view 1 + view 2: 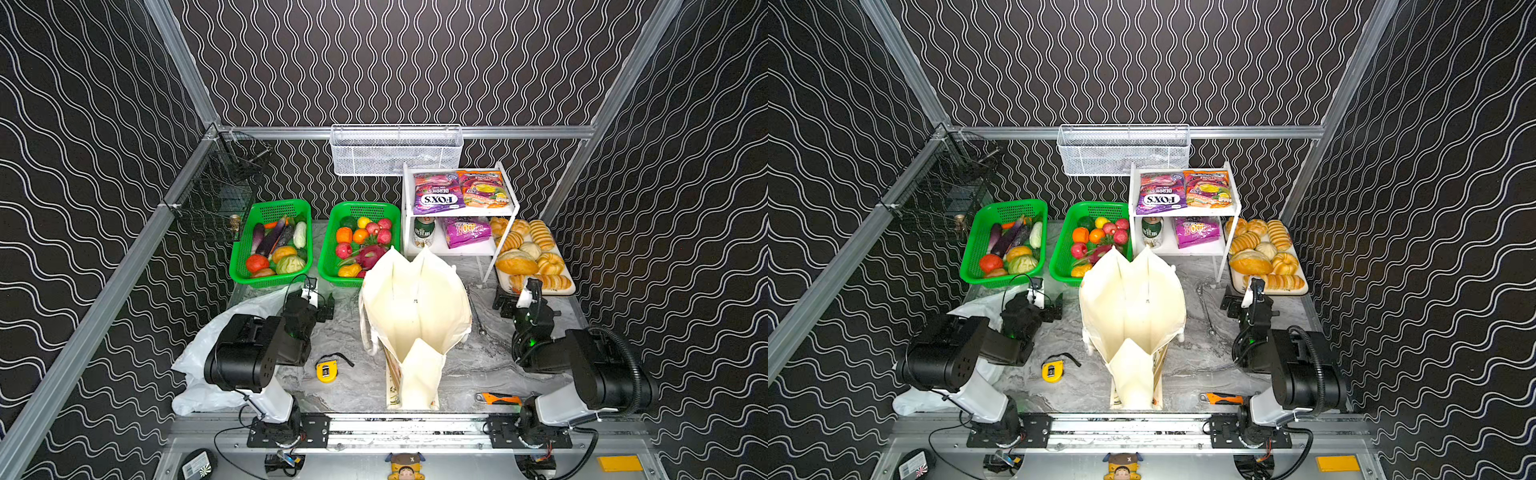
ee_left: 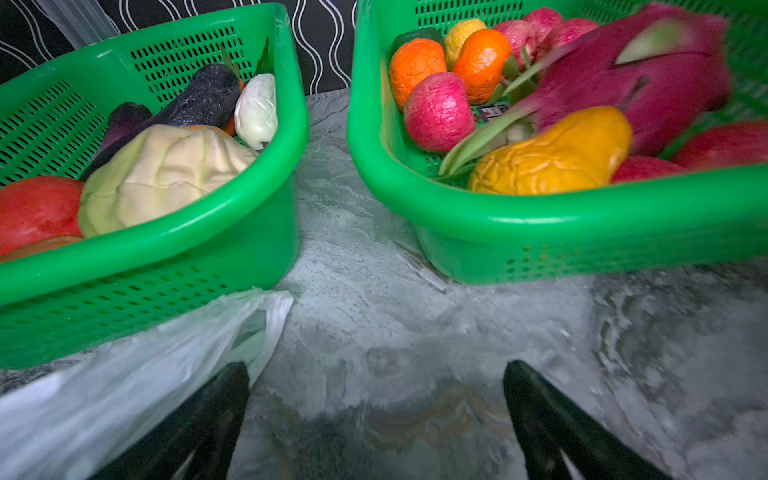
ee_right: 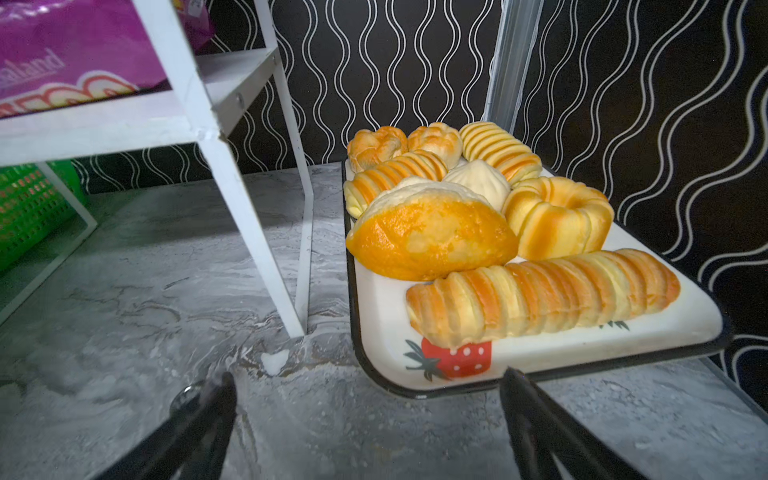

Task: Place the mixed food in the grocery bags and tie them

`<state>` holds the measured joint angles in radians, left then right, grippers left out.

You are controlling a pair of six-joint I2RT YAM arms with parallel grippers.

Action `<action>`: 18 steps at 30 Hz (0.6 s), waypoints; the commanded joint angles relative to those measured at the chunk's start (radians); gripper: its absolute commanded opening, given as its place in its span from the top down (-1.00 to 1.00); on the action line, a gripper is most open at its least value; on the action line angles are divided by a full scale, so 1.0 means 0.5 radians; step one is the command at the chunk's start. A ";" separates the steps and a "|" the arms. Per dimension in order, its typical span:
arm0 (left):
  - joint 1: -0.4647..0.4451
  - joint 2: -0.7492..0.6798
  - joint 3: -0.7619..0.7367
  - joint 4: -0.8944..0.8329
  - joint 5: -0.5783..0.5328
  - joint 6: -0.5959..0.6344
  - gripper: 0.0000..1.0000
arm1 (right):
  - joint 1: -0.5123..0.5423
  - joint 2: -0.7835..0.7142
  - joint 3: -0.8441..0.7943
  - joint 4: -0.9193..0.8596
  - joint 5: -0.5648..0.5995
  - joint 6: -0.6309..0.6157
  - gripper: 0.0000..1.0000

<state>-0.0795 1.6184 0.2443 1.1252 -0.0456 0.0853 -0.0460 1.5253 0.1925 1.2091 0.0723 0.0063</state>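
The soft cream cloth tote (image 1: 415,307) stands open at the centre of both top views on the marbled tabletop (image 1: 345,332). The crinkled white plastic bag (image 1: 195,361) lies at lower left. At upper right, the glossy purple FOX'S packet (image 1: 436,193) lies on the top tier of the white shelf rack (image 1: 453,252); the green can (image 1: 424,232) and pink-purple snack packet (image 1: 465,232) sit beneath. Toy fruits (image 1: 360,236), a spiky pink dragon fruit (image 1: 370,254) among them, fill a perforated green basket (image 1: 365,210). The left tool (image 2: 376,365) gapes wide and empty near that basket; the right tool (image 3: 365,374) gapes wide too, empty, beside a black-rimmed tray (image 3: 386,332) of ridged buns.
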 commanded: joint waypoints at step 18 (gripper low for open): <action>-0.004 -1.195 0.181 -0.817 0.399 -0.348 -0.98 | -0.011 -1.284 0.880 -2.484 -0.244 0.815 -1.00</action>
<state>-0.0807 1.0679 0.2966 0.8341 0.0845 0.0135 -0.0486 0.9245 0.5411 0.3435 0.0563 0.3008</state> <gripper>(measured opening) 0.989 0.998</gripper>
